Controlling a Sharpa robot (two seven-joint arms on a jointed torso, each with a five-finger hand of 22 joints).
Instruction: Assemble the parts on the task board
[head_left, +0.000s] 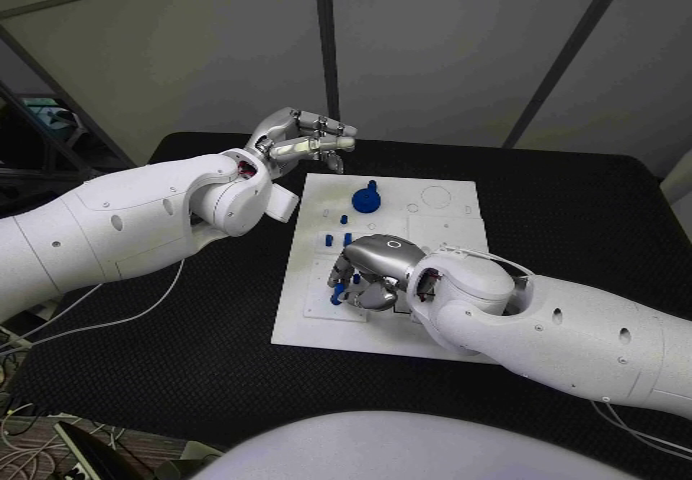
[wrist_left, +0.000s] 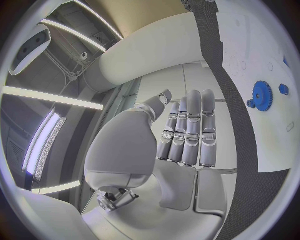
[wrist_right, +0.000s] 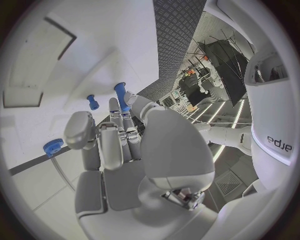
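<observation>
Head view: the right hand (head_left: 369, 275) curls over blue pegs (head_left: 340, 291) at the board's (head_left: 433, 215) seven o'clock; the gear (head_left: 366, 199) stands toward twelve. I cannot tell whether it grips one.

Left wrist view: the left hand (wrist_left: 187, 131) is flat, fingers straight, holding nothing.

Right wrist view: a peg (wrist_right: 120, 95) shows at the fingertips (wrist_right: 114, 106). Best lift it straight and seat it upright. Black table (head_left: 577, 210), pale wall behind.

Lettering on white arm casing (wrist_right: 275, 145), right wrist view: dark letters "arpa", seen upside down, the start cut off by the curve.
Task board (head_left: 447, 215): no readable writing.
Hands: no readable markings.
</observation>
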